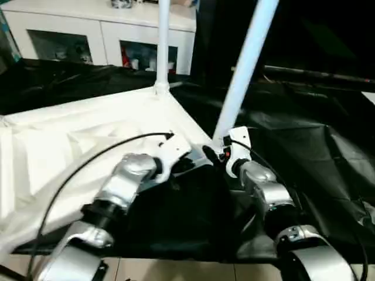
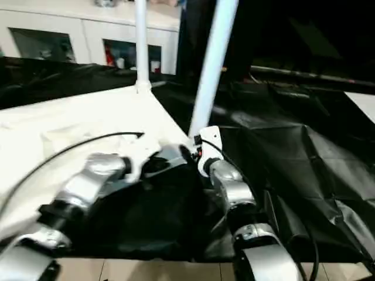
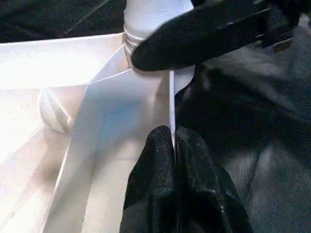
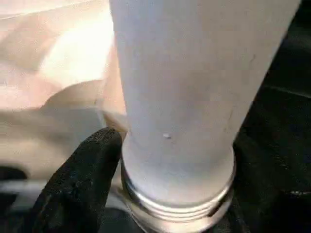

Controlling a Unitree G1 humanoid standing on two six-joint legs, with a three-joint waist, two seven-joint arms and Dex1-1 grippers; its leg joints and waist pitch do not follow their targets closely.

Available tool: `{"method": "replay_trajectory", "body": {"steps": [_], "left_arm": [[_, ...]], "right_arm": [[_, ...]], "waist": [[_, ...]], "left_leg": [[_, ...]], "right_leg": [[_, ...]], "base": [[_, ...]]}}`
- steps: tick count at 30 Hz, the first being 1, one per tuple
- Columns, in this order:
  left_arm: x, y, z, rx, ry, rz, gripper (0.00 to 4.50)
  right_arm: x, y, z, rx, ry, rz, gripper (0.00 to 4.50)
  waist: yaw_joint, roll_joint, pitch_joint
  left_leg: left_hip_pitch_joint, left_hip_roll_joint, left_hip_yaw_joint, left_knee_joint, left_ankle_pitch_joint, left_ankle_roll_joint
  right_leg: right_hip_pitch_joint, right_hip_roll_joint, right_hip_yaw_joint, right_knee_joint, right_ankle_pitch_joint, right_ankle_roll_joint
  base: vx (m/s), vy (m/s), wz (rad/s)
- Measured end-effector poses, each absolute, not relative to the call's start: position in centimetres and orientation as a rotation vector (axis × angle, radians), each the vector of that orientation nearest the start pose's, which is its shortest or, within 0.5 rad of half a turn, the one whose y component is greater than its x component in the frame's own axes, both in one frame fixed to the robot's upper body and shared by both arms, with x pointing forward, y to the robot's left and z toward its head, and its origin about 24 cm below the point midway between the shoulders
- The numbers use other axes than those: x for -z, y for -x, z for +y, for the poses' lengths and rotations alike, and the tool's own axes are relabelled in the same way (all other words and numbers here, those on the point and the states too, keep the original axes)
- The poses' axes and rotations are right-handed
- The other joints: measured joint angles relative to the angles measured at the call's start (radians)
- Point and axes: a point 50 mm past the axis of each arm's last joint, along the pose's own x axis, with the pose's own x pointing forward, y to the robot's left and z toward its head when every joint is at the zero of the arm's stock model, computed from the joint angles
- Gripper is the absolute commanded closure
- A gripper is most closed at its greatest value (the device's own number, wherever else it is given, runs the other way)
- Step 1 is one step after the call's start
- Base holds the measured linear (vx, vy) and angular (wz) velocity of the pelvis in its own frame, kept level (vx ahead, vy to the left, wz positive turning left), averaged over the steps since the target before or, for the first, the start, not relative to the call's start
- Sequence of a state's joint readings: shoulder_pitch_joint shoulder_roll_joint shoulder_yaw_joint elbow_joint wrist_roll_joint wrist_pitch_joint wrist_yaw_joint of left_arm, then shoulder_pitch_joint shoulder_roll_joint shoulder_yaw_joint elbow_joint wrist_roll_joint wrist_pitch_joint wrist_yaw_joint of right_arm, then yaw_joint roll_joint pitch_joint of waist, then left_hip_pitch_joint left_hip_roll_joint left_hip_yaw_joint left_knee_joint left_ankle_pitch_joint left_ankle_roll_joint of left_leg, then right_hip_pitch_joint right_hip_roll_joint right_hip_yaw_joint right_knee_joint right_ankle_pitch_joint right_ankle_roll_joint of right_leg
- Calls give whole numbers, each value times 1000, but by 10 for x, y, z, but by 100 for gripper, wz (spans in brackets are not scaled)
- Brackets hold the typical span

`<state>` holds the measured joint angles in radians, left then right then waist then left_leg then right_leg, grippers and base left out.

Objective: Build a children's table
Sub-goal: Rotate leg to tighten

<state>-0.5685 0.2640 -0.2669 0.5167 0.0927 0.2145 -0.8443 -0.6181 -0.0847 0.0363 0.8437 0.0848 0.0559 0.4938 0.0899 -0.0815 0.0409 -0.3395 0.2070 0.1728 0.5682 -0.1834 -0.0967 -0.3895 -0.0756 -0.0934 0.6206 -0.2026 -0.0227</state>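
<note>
The children's table top lies upside down on the black-covered work table, ribbed underside up. One white leg stands upright in the far corner socket. A second leg leans slightly at the near right corner, its threaded end at the socket. My right gripper sits at the base of this leg, with the leg close in front of its camera. My left gripper is shut on the top's thin rim just beside that corner.
The black cover of the work table spreads to the right in wrinkles. A white glass-door cabinet stands behind. A black cable arcs over my left forearm. Light floor shows past the table's near edge.
</note>
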Motion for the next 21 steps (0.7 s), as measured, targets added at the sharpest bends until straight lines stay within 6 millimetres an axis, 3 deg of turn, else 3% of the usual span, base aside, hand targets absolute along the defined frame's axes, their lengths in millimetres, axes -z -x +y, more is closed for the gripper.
{"method": "replay_trajectory", "body": {"steps": [4,10,21], "left_arm": [[-54,-316,128,1108,-425,381,450],[-58,-294,149,1279,-383,437,450],[-59,-287,153,1309,-359,469,450]], "right_arm": [[-33,-331,-124,-851,66,296,62],[-45,-316,-131,-1141,150,300,62],[-44,-309,-130,-1219,165,319,62]], "waist": [[5,1,0],[9,-2,1],[8,-5,3]], "left_leg": [[-11,0,1,1,1,2],[-12,0,1,1,2,9],[-11,0,2,3,-1,3]], "right_leg": [[-9,0,0,1,0,-4],[-13,0,0,3,-4,-7],[-12,-1,0,5,-4,-7]], "base": [[0,0,0],[0,0,0],[0,0,0]]}}
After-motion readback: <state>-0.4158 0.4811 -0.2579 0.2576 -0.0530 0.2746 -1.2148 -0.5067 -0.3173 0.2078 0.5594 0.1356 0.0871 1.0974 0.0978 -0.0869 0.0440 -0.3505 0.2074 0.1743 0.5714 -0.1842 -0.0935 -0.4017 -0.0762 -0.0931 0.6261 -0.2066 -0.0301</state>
